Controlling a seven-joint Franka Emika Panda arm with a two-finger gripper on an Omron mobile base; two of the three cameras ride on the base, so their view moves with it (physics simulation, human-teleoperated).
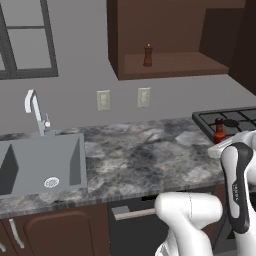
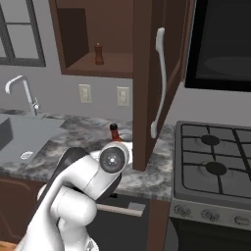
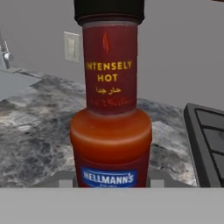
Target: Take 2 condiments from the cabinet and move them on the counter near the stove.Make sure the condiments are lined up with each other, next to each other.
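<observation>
Sauce bottle upright on counter by stove; hand prob. grasping it

Pepper mill upright on cabinet shelf, red sauce bottle on counter beside stove

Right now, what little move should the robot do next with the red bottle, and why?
Probably open the gripper and let go. The bottle stands upright on the counter beside the stove, so it looks placed. The pepper mill waits in the cabinet and needs fetching.
</observation>
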